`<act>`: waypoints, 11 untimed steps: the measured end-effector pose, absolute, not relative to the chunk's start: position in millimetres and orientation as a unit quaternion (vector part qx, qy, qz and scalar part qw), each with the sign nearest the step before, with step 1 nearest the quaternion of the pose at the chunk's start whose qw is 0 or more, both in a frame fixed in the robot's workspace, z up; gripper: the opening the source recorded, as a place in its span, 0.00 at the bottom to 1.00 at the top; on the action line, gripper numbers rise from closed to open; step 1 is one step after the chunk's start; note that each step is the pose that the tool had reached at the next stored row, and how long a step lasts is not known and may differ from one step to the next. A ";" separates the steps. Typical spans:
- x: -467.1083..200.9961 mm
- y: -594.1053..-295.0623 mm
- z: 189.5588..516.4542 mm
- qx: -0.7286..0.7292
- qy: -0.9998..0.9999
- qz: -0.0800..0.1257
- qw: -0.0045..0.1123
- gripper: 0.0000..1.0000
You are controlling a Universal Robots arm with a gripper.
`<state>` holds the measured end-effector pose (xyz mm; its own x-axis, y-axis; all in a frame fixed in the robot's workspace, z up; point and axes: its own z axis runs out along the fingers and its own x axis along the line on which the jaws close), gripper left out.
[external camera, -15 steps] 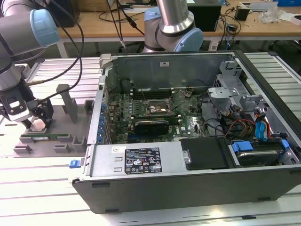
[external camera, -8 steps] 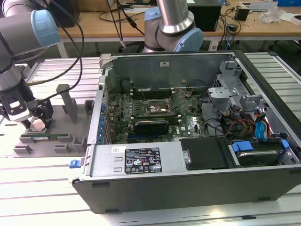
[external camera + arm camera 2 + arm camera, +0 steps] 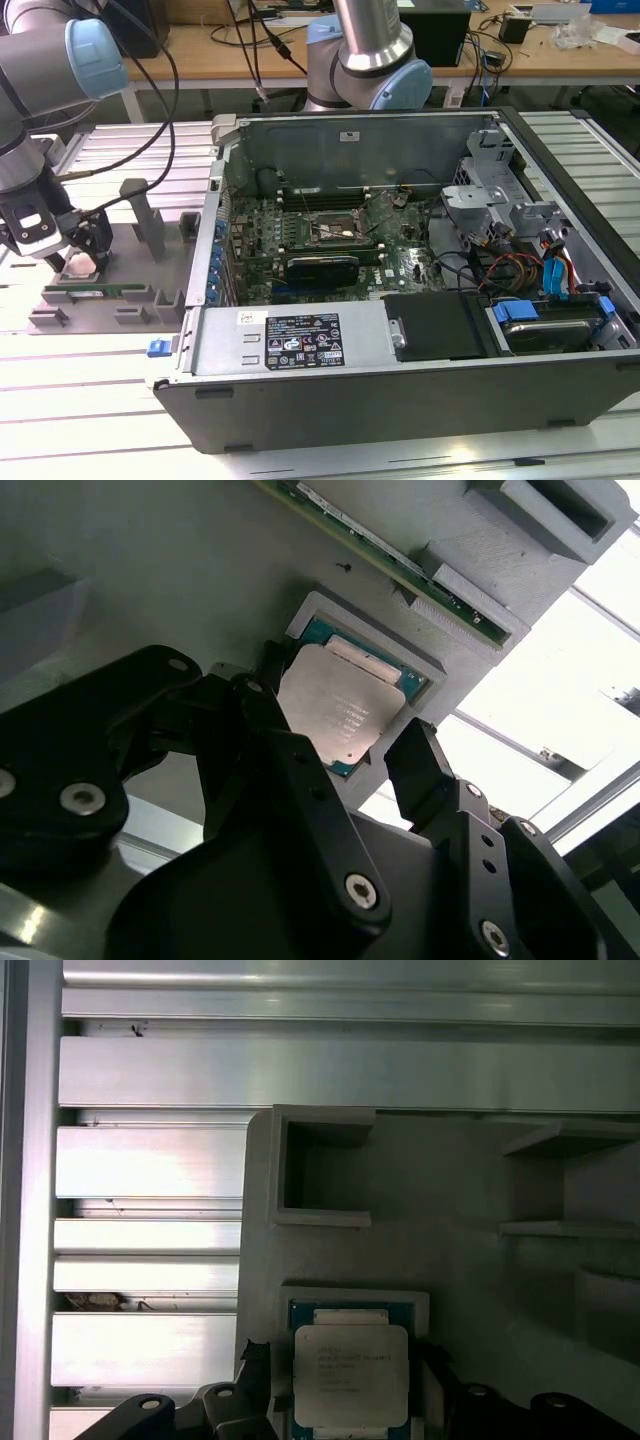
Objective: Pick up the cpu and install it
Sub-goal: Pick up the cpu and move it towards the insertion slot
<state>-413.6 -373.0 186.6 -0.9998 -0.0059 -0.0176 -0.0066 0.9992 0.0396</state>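
The cpu (image 3: 340,708), a flat silver square with a thin green rim, lies in a shallow grey nest (image 3: 432,673) on the grey parts holder (image 3: 140,275) at the exterior view's left. My gripper (image 3: 340,725) hangs low over it, open, with one black finger (image 3: 268,695) on each side of the chip and a small gap to its edges. In the first wrist view the cpu (image 3: 350,1375) sits between the two fingertips (image 3: 256,1360). The exterior view shows the gripper (image 3: 80,262) right at the cpu (image 3: 79,263). The socket frame (image 3: 330,232) sits on the motherboard inside the open computer case (image 3: 300,345).
A long green memory stick (image 3: 95,291) lies in a slot of the holder just beside the cpu nest. Upright grey posts (image 3: 150,215) rise from the holder. The case's metal wall (image 3: 205,250) stands between holder and motherboard. A second robot arm (image 3: 365,50) stands behind the case.
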 end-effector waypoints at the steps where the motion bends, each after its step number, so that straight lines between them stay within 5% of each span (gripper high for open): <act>1: -413.6 -373.0 186.7 -0.003 1.000 0.020 0.009 0.68; 11: -412.0 -373.1 186.1 -0.003 1.000 0.020 0.007 0.68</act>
